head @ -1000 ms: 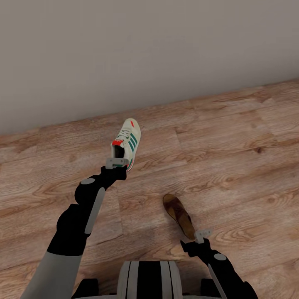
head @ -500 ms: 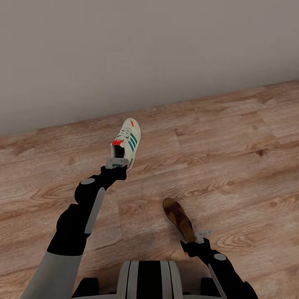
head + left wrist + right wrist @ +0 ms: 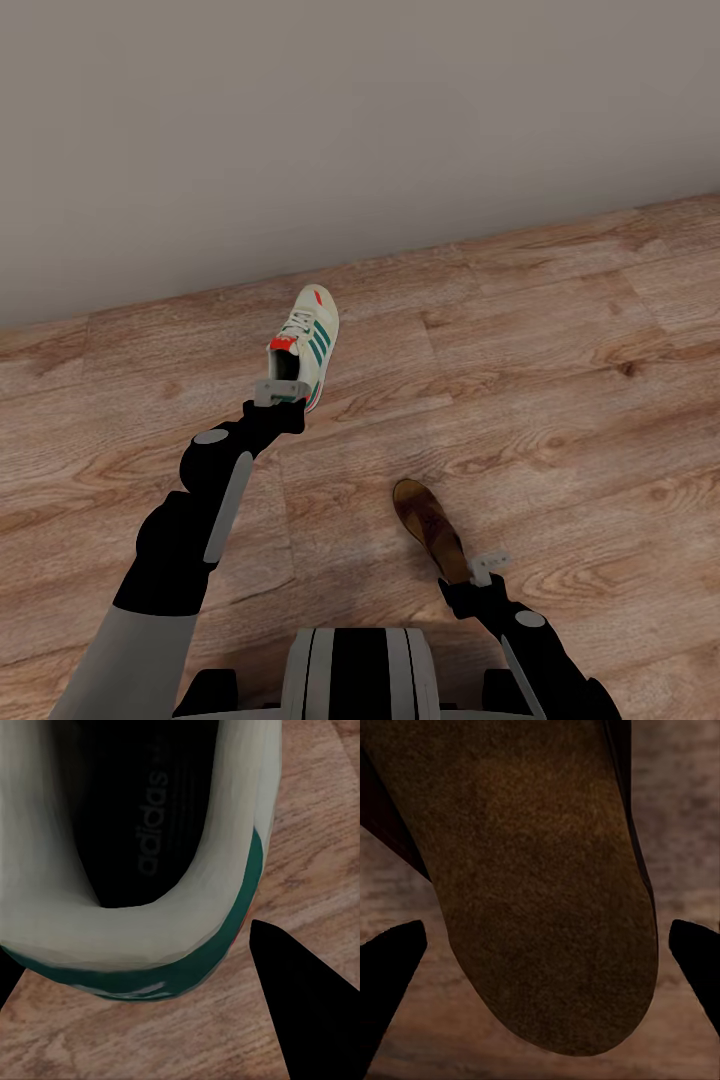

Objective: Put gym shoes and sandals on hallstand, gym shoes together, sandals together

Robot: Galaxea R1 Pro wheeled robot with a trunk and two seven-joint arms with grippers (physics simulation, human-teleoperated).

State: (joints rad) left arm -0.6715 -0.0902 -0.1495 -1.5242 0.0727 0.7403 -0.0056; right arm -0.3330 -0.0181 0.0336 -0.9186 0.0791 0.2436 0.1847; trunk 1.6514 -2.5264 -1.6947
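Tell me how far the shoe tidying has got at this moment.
Nothing looks placed yet; no rack is in view. In hand: the left gripper sits at the heel of one gym shoe, and the right gripper at the heel end of one sandal, above the wood floor. Whether either is clamped, I cannot tell. Left: racking both pairs side by side.

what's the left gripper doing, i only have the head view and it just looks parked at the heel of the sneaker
Observer: In the left wrist view the sneaker heel sits between the finger tips, one dark fingertip beside the green heel band.
Operator: can you read anything inside it
Observer: Yes, "adidas" is printed on the insole.
Operator: and the right side
Observer: In the right wrist view the sandal has its rounded end between the two fingertips, with floor showing in the gaps on both sides.
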